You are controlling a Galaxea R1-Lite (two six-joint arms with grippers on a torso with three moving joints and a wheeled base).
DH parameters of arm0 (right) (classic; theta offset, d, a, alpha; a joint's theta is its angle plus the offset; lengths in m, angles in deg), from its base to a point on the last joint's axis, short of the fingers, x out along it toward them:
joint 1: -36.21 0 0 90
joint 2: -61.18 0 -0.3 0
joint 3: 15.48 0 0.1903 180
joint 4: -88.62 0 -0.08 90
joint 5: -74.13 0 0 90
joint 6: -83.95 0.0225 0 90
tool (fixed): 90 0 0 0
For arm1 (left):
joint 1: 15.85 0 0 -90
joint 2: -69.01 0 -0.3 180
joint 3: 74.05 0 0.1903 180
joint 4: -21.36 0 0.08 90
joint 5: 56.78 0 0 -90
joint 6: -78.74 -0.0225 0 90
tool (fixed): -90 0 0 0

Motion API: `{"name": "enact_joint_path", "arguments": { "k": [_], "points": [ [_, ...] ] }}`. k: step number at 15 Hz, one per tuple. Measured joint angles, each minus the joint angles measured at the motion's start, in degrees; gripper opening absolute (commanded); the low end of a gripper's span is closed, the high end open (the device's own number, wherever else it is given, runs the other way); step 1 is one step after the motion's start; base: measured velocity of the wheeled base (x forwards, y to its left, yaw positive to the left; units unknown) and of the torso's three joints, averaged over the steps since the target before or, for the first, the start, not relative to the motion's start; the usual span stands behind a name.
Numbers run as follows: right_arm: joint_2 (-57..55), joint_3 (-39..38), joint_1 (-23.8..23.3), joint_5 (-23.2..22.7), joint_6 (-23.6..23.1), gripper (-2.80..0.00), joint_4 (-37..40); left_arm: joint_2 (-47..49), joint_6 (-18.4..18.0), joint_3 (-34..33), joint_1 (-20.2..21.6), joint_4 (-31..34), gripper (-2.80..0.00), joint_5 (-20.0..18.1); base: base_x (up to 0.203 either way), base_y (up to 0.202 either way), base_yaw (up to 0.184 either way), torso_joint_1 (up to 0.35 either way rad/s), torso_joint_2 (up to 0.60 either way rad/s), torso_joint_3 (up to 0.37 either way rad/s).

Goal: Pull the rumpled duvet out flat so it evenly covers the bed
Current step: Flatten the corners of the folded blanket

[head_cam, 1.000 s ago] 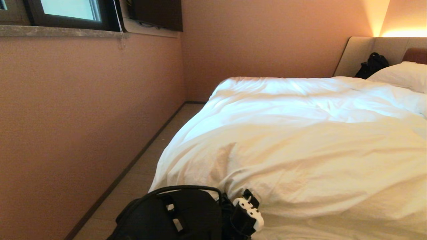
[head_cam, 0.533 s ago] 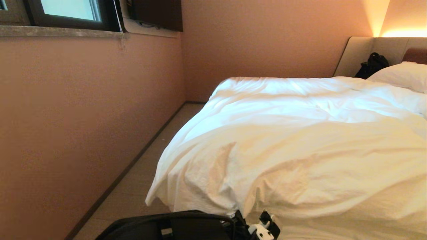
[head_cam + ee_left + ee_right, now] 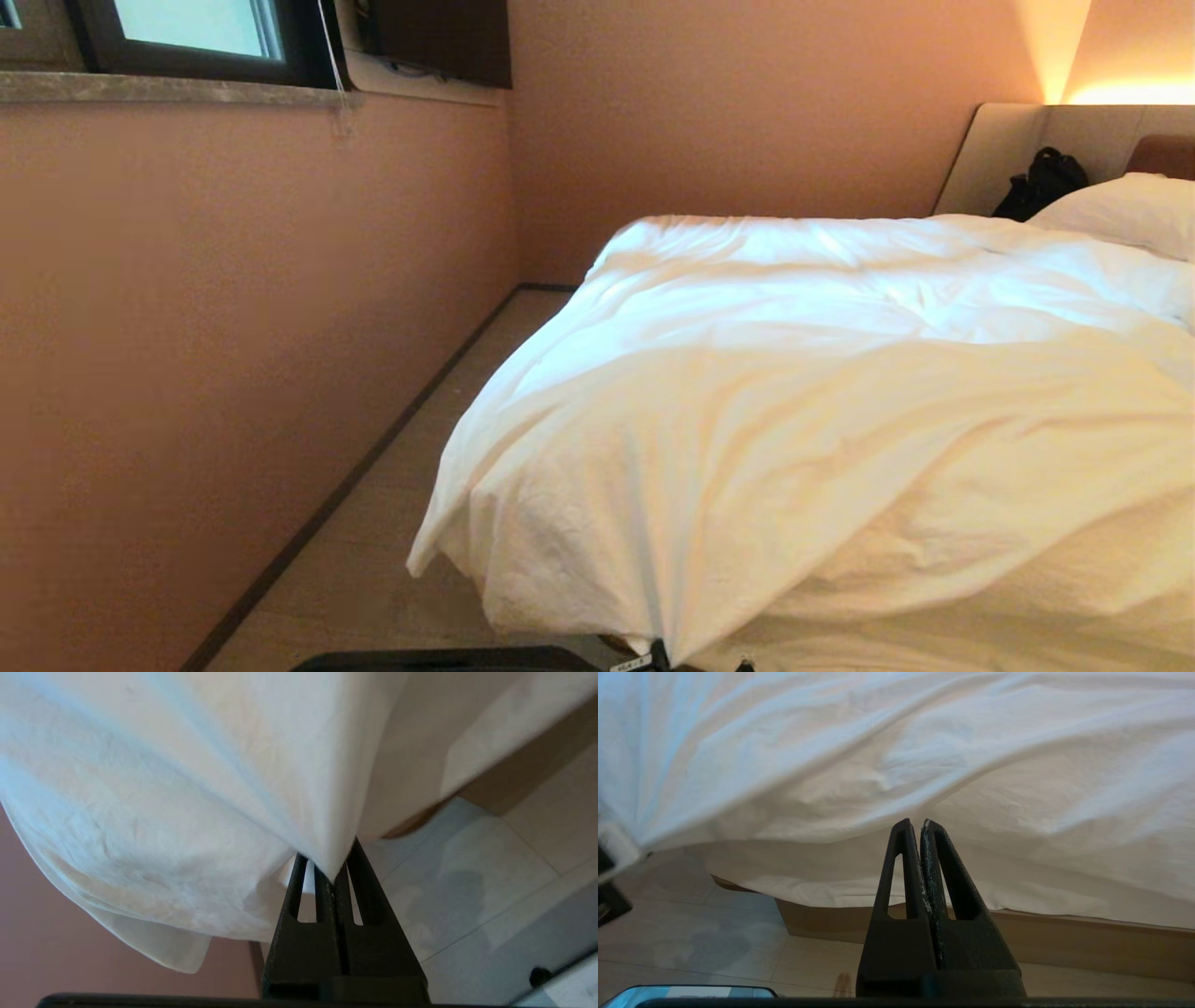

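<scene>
While our left gripper (image 3: 332, 877) sits at six o'clock of the head view, low off the foot corner of the bed (image 3: 1064, 940), we log its jaws clamped on a pinch of the duvet (image 3: 794, 420); cloth fans from that pinch in taut ridges toward twelve o'clock. Duvet: white, creased, draped over the corner at seven o'clock, overhanging the floor (image 3: 373, 551); pillow (image 3: 1120, 210) at two o'clock near the headboard.

Risk, as we judge it: the hold is a thin fold at the jaw tips; a hard tug could slip it free, or drag the whole duvet off toward our side and bare the pillow end.

Left arm: drawn low, jaws pointing nearly level into the cloth. Right gripper (image 3: 922, 828): jaws together, empty, parked facing the bed's side, just short of the hanging duvet.
</scene>
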Motion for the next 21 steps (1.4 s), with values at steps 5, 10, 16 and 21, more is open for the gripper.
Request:
{"name": "enact_joint_path", "arguments": {
  "k": [5,10,16,21],
  "points": [
    [0.0,0.0,0.0,-0.01,0.0,-2.8,-0.01,-0.09,0.29,-2.1,-1.87,-0.13,-2.8,-0.05,0.0,0.0,0.0,0.0,0.0,0.0],
    [0.0,0.0,0.0,0.0,0.0,-2.8,0.02,-0.52,2.04,-3.91,-2.59,-0.11,-2.8,-0.05,0.0,0.0,0.0,0.0,0.0,0.0],
    [0.0,0.0,0.0,0.0,0.01,-2.8,-0.01,-0.81,2.54,-2.61,-2.61,-1.01,-2.8,-0.04,0.0,0.0,0.0,0.0,0.0,0.0],
    [0.0,0.0,0.0,-0.01,0.0,-2.8,-0.01,-0.07,2.5,0.87,-0.92,-1.61,-2.8,-0.03,0.0,0.0,0.0,0.0,0.0,0.0]
  ]
}}
